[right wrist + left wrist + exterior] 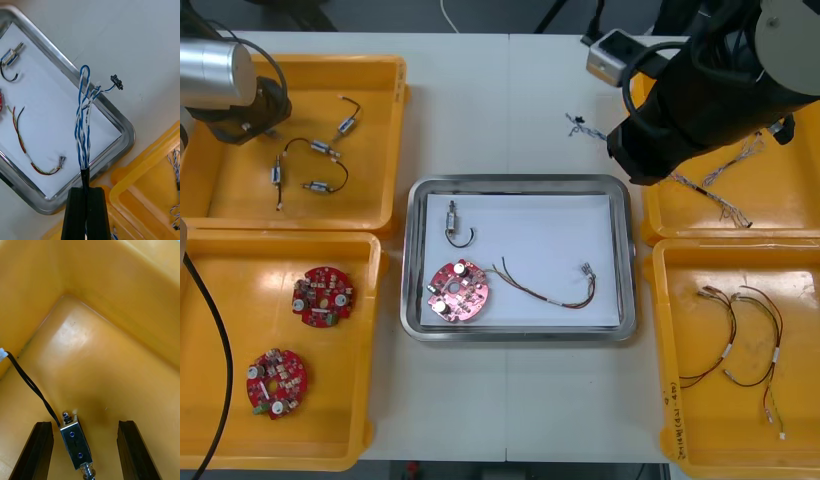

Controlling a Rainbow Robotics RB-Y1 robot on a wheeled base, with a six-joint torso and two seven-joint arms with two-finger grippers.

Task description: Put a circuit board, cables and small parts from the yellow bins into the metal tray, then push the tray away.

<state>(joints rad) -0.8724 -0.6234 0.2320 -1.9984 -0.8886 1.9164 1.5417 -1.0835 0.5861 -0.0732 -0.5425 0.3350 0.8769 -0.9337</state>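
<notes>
Right gripper [85, 189] is clamped on a twisted blue and white cable [83, 123], held up near the metal tray's [627, 260] far right corner. The far left bin [240, 190] holds small metal parts [315, 165]; the left gripper [85, 423] hovers inside it, fingers apart. The near left bin [240, 300] has two circuit boards [322, 296]. The far right bin [780, 190] holds blue and white cables [725, 185], and the near right bin [700, 400] holds red and yellow cables [740, 350]. The tray holds one board [458, 292], one red and yellow cable [545, 285] and one small part [452, 215].

In the metal tray [629, 250], the upper right lay open; a small metal part [454, 220] and circuit board [458, 293] took its left, a red and yellow cable [550, 290] its lower centre. My right arm [710, 90] loomed at upper right.
</notes>
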